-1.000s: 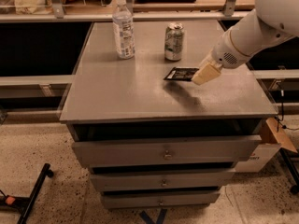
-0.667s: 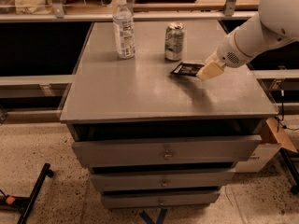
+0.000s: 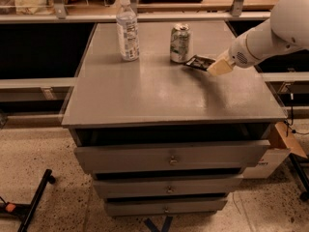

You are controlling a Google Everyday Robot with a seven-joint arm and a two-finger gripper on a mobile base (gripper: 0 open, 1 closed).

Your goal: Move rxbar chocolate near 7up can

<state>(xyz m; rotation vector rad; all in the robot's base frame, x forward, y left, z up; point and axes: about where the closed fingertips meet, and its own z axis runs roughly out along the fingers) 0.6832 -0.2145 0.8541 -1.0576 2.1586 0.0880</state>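
Observation:
The rxbar chocolate [image 3: 197,62], a flat black wrapper, is being let go at its right end by my gripper [image 3: 211,66], just above the grey tabletop [image 3: 159,93]. The gripper's cream fingers [image 3: 221,67] are opening, and the white arm reaches in from the upper right. The bar's free end is just to the right of the 7up can [image 3: 180,43], a green-and-silver can standing upright at the back of the table. I cannot tell if the bar touches the can.
A clear water bottle [image 3: 127,30] with a white cap stands left of the can. The table is a drawer cabinet with its top drawer [image 3: 169,154] slightly open. A cardboard box [image 3: 285,141] sits at the lower right, a black stand [image 3: 34,197] at the lower left.
The gripper has carried the rxbar chocolate back and a little right, from the middle right of the table to right beside the 7up can.

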